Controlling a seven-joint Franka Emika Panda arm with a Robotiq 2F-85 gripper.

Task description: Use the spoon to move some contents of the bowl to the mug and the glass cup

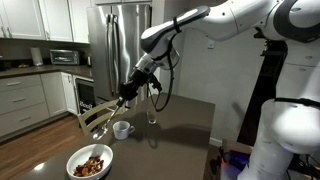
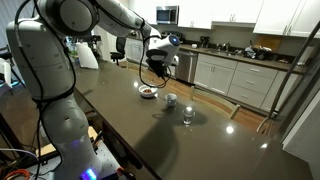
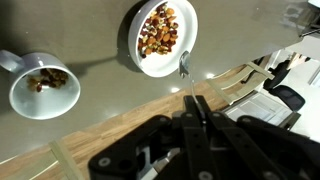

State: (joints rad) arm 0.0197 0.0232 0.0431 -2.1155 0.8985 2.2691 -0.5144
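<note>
The spoon [image 3: 187, 80] sits clamped in the tool [image 3: 197, 125], fingers pinched tight on its thin handle, and in the wrist view its scoop end hangs just beside the rim of the bowl [image 3: 135, 52]. The contents [image 3: 160, 32] heap brown and reddish inside. A few pieces lie in the mug [image 3: 30, 102]. In an exterior view the glass cup [image 1: 152, 118] stands right of the mug on the dark tabletop [image 1: 185, 125], with the bowl nearest.

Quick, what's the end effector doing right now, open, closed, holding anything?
The end effector: closed, holding the spoon by its handle.
</note>
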